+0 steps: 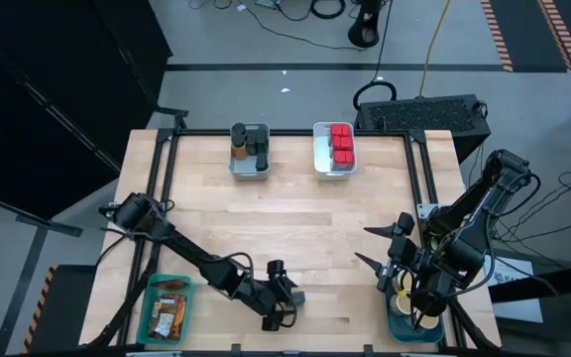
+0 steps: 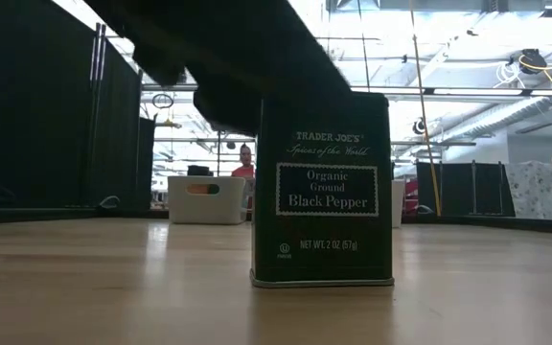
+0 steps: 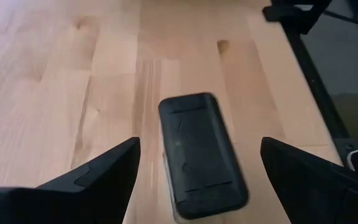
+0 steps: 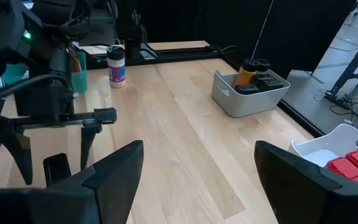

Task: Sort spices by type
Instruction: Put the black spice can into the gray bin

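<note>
Presently, step: pepper tin (image 3: 202, 152) to be grasped.
Left gripper (image 3: 197, 177): spread wide, nothing held.
Tin: upright between the fingers.
Advice: centred descent, closure across narrow width.
Right gripper (image 4: 197, 180): open, idle over blue bin (image 1: 404, 327).

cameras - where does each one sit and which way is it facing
High view: above the table, looking straight down; both arms show, left gripper and right gripper at the near edge.
Low view: at tabletop height, looking level at the pepper tin; a dark arm part hangs above it.
Left wrist view: on the left arm, looking down at the tin's top between open fingers.
Right wrist view: on the right arm, looking across the table past open fingers toward the grey bin.
Shared: low and left wrist views both show the tin.
</note>
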